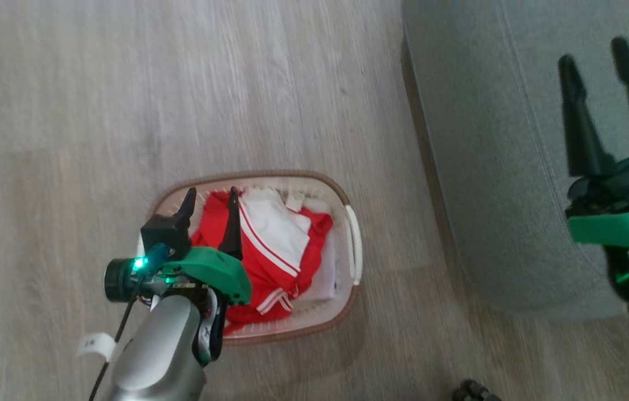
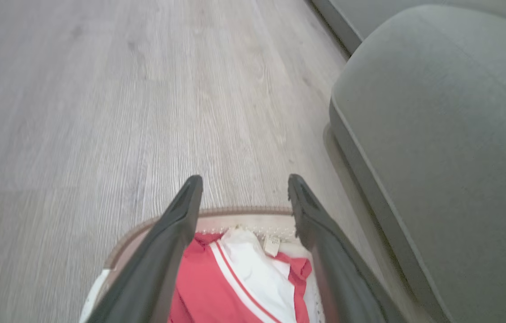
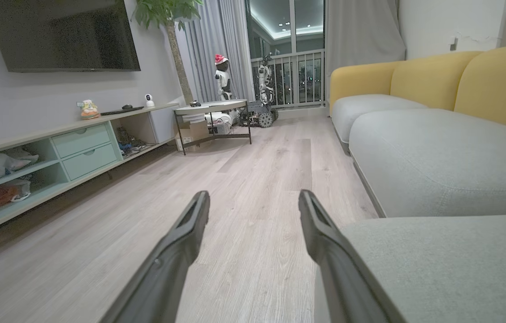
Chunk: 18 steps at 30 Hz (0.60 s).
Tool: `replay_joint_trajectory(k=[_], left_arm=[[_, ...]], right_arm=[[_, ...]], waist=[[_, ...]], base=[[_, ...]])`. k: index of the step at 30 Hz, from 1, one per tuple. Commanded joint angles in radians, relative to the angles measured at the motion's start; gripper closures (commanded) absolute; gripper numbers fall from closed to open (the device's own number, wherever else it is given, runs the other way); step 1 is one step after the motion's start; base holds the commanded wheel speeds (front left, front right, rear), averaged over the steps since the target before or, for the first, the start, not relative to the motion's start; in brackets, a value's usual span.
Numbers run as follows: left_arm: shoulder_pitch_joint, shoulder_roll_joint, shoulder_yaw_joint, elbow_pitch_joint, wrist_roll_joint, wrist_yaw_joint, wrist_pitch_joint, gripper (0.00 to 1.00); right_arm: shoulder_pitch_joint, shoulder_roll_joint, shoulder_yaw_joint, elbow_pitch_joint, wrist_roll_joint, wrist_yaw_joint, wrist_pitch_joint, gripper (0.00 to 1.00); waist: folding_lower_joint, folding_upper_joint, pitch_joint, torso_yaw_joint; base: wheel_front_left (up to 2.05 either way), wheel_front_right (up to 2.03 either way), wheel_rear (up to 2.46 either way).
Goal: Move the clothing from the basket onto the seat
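Both pairs of jaws stand apart, the left poised above the clothing [image 1: 269, 262] in the basket [image 1: 303, 174] beside the seat [image 1: 487, 139], so the pick likely needs lowering, then clamping fabric.

light: bright, even | shadows: soft | blur: slight motion smear | wrist-view edges: bowed

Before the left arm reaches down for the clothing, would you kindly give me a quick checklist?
1. Left gripper open: ok.
2. Left gripper above the red clothing in the basket: ok.
3. Fingers touching the clothing: cannot tell.
4. Seat beside the basket, on the robot's right: ok.
5. Right gripper open, over the seat, away from the basket: ok.
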Motion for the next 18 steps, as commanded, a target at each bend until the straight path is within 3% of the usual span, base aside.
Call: replay_joint_trajectory(k=[1, 18], left_arm=[[-0.029, 0.009, 0.018, 0.011, -0.016, 0.005, -0.009, 0.0], [-0.325, 0.009, -0.077, 0.504, -0.218, -0.002, -0.009, 0.0]], right_arm=[[-0.018, -0.032, -0.005, -0.048, 0.009, 0.0, -0.006, 0.0], [-0.131, -0.036, -0.097, -0.197, 0.084, 0.0, -0.006, 0.0]], waist=[[-0.0001, 0.0, 0.054, -0.032], [-0.0001, 0.0, 0.332, -0.121]], base=[[0.0, 0.0, 0.0], [0.0, 0.0, 0.0]])
